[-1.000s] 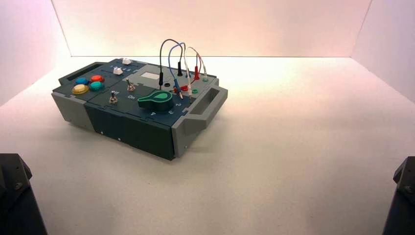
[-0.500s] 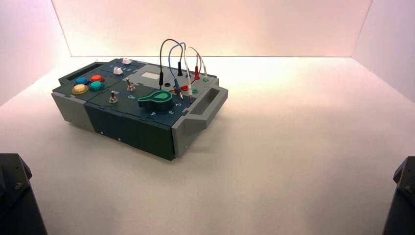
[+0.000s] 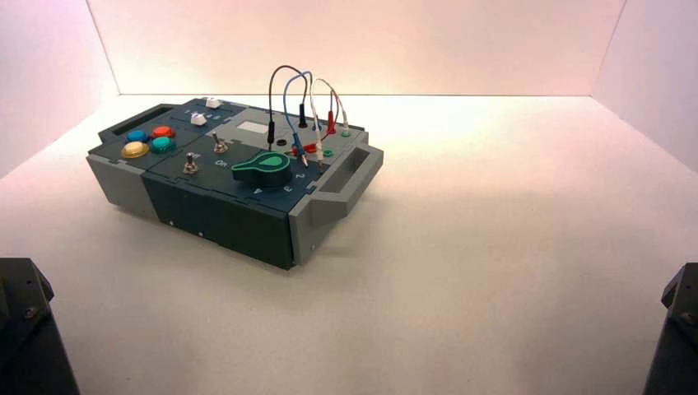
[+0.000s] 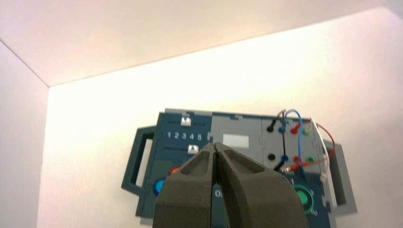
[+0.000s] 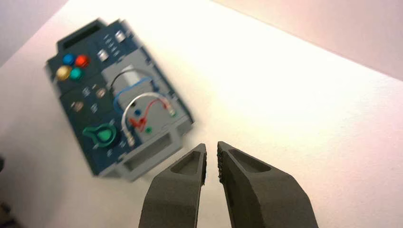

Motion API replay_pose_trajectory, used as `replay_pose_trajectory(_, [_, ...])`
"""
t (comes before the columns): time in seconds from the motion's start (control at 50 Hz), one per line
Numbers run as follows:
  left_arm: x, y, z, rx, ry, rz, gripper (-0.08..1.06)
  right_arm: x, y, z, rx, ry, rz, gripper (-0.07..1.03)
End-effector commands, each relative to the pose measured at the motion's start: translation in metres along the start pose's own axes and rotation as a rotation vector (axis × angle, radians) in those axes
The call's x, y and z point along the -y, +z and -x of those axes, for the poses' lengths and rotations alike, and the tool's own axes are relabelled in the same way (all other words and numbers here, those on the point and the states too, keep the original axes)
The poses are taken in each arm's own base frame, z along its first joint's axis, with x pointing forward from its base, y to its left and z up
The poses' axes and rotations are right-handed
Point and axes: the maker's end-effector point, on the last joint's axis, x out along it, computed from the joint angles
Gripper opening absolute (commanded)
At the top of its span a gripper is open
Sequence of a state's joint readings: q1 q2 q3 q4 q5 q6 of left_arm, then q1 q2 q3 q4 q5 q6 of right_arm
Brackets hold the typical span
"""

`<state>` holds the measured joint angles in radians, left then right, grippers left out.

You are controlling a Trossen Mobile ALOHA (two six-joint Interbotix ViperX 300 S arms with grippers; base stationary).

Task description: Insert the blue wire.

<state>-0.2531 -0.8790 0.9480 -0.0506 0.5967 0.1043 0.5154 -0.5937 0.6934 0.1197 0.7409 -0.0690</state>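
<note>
Nothing on the desk (image 3: 461, 280) has visibly shifted since the earlier frame; the box (image 3: 206, 177) stays put, turned at a slant, and both hands have moved.

Blue wire (image 3: 288, 84) arches over the box's right part. One end goes down to the back row of sockets; the other, its near plug (image 3: 299, 146), hangs free behind the green knob (image 3: 267, 168), its tip pointing down.

Just left of that plug hangs the near end of the black wire (image 3: 271, 86), whose other end stands in the box's back row. The white wire (image 3: 313, 95) arches toward the box's right handle (image 3: 350, 177), with its far end at a green socket. The red wire (image 4: 332, 142) has one plug standing in the back row and the other lying low across the box, near the blue plug.

At the box's left end sit four buttons (image 3: 148, 142), with two white sliders (image 3: 198, 119) behind them; two switches (image 3: 219, 144) stand between buttons and knob.

The left hand (image 4: 215, 145) is closed with nothing in it, in front of the box. The right hand (image 5: 212, 145) is slightly open and holds nothing, well apart from the box, in front and to its right.
</note>
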Motion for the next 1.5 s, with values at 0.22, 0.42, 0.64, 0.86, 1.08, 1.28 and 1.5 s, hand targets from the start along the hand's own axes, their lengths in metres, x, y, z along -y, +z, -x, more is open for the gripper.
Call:
replay_pose_trajectory(0.22, [0.002,-0.004,0.004,-0.077,-0.014,-0.025,-0.03,-0.025,0.001,-0.011,-0.058,0.066,0.097,0.2])
replay_pose_trajectory(0.42, [0.005,-0.014,0.001,-0.126,-0.031,-0.053,-0.03,-0.03,-0.001,-0.025,-0.105,0.08,0.148,0.27])
replay_pose_trajectory(0.64, [0.007,-0.022,-0.002,-0.143,-0.042,-0.033,-0.01,-0.054,-0.001,-0.04,-0.149,0.133,0.279,0.34])
replay_pose_trajectory(0.86, [0.01,-0.029,-0.006,-0.144,-0.057,-0.008,0.21,-0.077,0.0,-0.06,-0.215,0.17,0.336,0.44])
replay_pose_trajectory(1.08, [0.009,-0.04,-0.016,-0.186,-0.053,-0.007,0.21,-0.098,-0.002,-0.075,-0.251,0.201,0.396,0.44])
replay_pose_trajectory(1.28, [0.011,-0.052,-0.022,-0.31,-0.077,-0.036,0.21,-0.105,-0.003,-0.084,-0.275,0.211,0.42,0.44])
replay_pose_trajectory(1.5, [0.018,-0.051,-0.024,-0.327,-0.127,-0.091,0.18,-0.114,-0.006,-0.094,-0.308,0.227,0.459,0.44])
